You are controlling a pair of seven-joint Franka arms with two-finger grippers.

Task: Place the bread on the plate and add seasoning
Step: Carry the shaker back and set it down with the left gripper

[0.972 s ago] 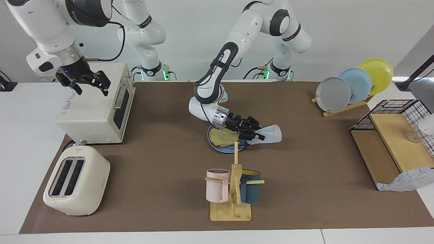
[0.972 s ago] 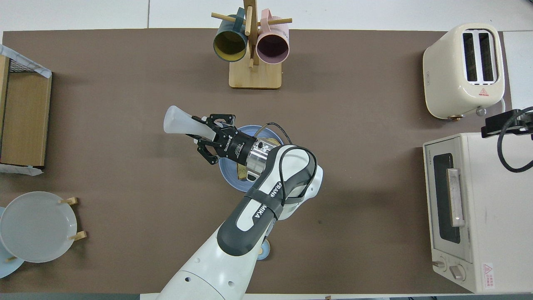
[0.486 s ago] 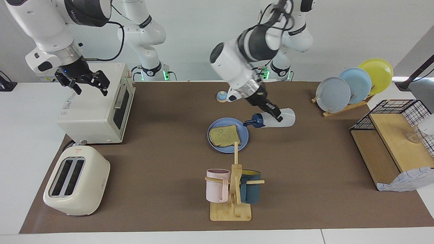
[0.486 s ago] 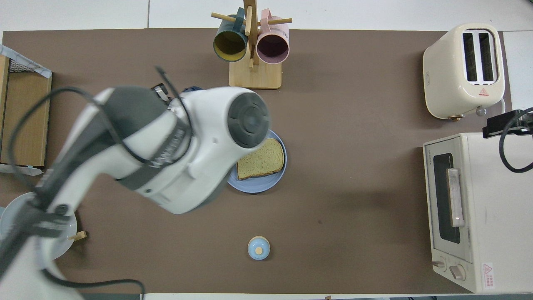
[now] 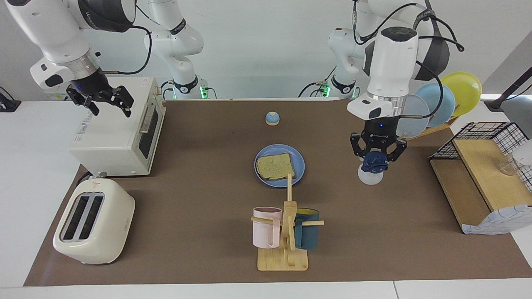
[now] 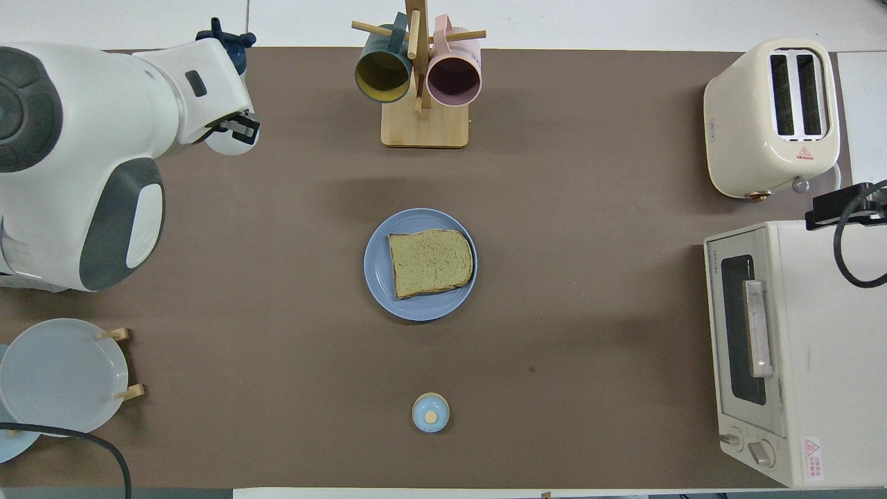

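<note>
The bread [image 5: 275, 166] is lying on the plate [image 5: 300, 164] at mid-table. The left gripper [image 5: 377, 155] is gripping the seasoning [image 5: 372, 167] above the mat, toward the left arm's end. The right gripper [image 5: 109, 102] is hovering over the toaster oven [image 5: 116, 133].

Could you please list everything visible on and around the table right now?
bread: 1, tan, on the plate
plate: 1, blue, mat centre
seasoning: 1, white, navy cap, in the left gripper
bell: 1, blue, nearer the robots than the plate
mug rack: 1, wooden, pink and teal mugs
toaster: 1, cream
oven: 1, cream
plate rack: 3 plates, grey, blue, yellow
shelf: 1, wood and wire
left gripper: over bare mat
right gripper: open, waiting over the oven
</note>
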